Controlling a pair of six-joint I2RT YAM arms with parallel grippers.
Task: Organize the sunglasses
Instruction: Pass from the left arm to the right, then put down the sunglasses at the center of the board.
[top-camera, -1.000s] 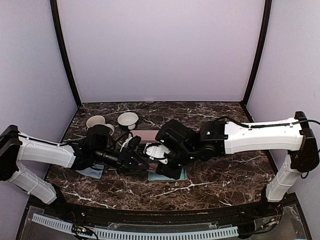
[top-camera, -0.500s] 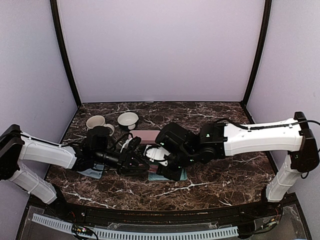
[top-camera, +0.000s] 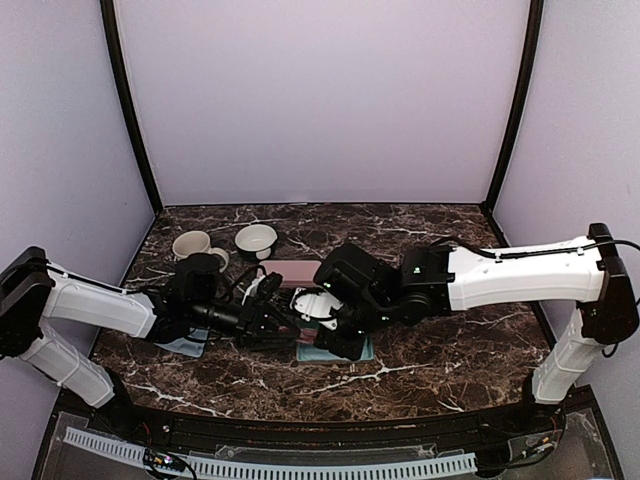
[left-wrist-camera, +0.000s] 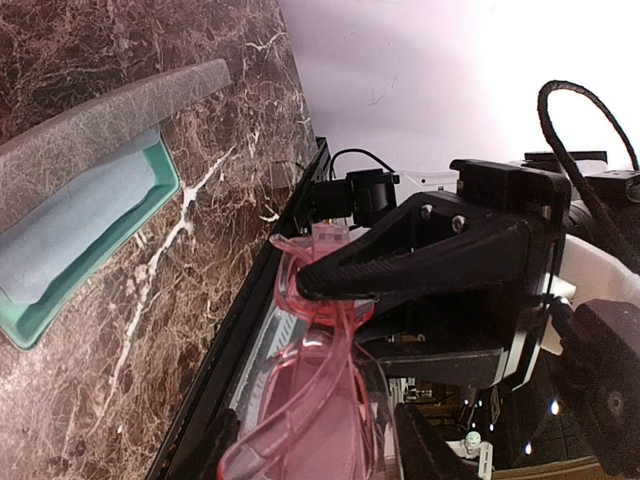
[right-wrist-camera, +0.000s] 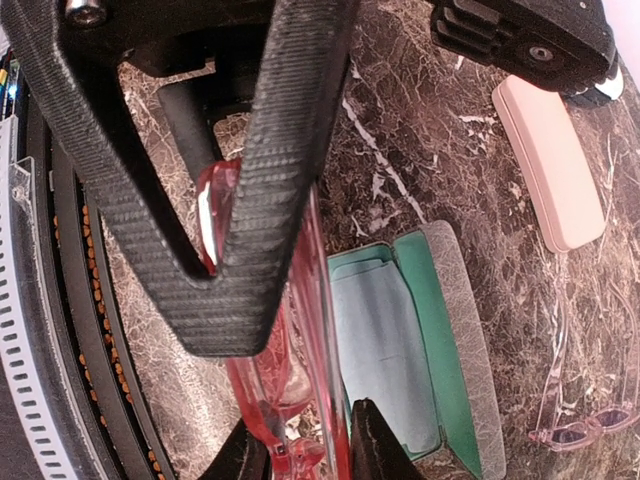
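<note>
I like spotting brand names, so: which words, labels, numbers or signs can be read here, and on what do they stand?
There are none to read in any view. The red sunglasses, the open grey case and the pink case show no print.

Translucent red sunglasses (right-wrist-camera: 292, 392), aloft, tilted

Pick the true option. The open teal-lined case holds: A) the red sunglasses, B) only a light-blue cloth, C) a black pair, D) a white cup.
B: the right wrist view shows the open case with just a light-blue cloth inside, while the red sunglasses are gripped in the jaws, outside it.
</note>
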